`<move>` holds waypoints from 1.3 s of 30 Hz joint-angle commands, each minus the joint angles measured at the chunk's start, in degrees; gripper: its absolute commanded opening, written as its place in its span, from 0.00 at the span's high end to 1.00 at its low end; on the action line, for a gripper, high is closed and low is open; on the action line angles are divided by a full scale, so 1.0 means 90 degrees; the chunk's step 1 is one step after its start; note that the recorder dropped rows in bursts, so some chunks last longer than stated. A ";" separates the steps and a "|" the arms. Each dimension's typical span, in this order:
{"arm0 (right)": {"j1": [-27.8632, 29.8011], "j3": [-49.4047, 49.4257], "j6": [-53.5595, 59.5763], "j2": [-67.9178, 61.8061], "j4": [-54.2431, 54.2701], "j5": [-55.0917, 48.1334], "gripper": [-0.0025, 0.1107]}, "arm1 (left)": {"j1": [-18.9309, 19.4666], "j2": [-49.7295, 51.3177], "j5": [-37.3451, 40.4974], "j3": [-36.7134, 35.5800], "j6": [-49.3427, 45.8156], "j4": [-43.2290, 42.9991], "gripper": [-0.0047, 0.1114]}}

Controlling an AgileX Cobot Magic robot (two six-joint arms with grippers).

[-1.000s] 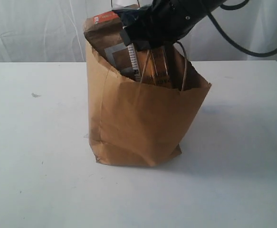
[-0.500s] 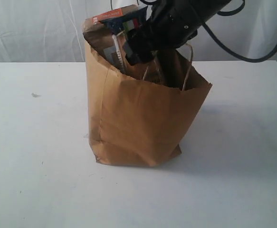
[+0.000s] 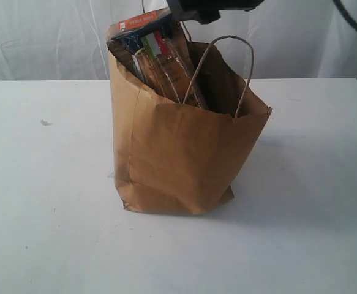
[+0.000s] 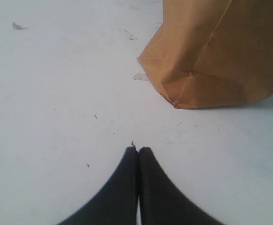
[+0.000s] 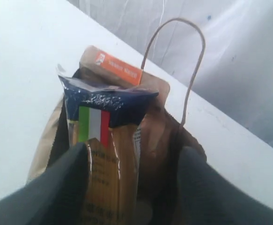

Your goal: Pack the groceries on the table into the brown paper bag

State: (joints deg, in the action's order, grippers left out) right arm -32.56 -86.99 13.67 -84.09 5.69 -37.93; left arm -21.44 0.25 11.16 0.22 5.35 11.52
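Right gripper (image 5: 134, 154): jaws spread, empty, just above brown paper bag (image 3: 184, 159). Long pasta pack (image 5: 103, 140) leans inside the bag against brown pouch with orange label (image 5: 120, 68). Left gripper (image 4: 137, 151) pinched closed over tabletop (image 4: 56, 93) beside the bag. No groceries visible outside it; packing looks near finished.

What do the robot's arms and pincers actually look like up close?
All black. The left gripper has two smooth fingers that taper to narrow tips. The right gripper has broader, rounded, matte fingers. In the exterior view the right arm shows as a dark blocky housing, with a thin black cable nearby.
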 commanded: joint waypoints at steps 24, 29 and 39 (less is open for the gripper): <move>-0.0008 0.2272 -0.0539 0.3629 0.0656 -0.0484 0.98 | 0.0016 -0.0028 -0.0004 -0.0025 -0.0012 0.0013 0.96; -0.0008 0.2272 -0.0948 0.3806 0.0470 -0.0421 0.98 | 0.0016 -0.0028 -0.0004 -0.0025 -0.0012 0.0013 0.96; 0.0589 0.4096 -0.1061 0.4458 0.1706 0.1351 0.98 | 0.0016 -0.0028 -0.0004 -0.0025 -0.0012 0.0013 0.96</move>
State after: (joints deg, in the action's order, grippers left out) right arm -29.80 -56.55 2.27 -46.83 16.69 -31.09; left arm -21.44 0.25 11.16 0.22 5.35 11.52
